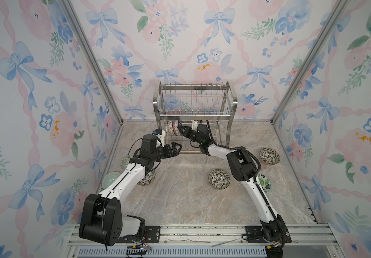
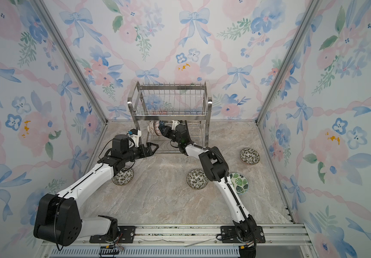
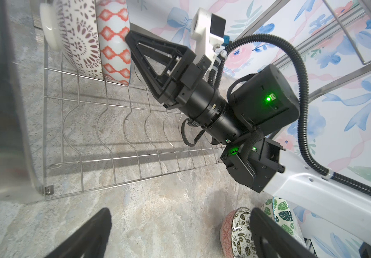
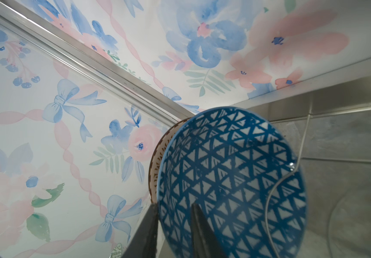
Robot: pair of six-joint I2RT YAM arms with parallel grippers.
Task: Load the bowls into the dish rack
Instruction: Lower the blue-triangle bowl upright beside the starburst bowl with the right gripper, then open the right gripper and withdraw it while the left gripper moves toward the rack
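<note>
The dish rack [image 1: 194,98] [image 2: 171,98] stands at the back centre. Two bowls stand on edge at the left of its lower tier [image 3: 122,134]: a cream bowl with a brown pattern [image 3: 79,42] and, beside it, a bowl that is blue-white triangles inside [image 4: 231,178] and red lattice outside [image 3: 113,44]. My right gripper [image 4: 175,206] [image 1: 181,129] is part open around the blue-white bowl's rim, one finger inside and one outside. My left gripper [image 3: 180,212] [image 1: 179,148] hangs open and empty over the table in front of the rack's lower left corner.
Loose bowls lie on the marble table: black-white leafy ones [image 1: 220,179] [image 1: 269,156] [image 2: 123,176], a green leaf one [image 2: 239,183] by the right arm, and a pale green one [image 1: 110,179] under the left arm. Papered walls enclose three sides.
</note>
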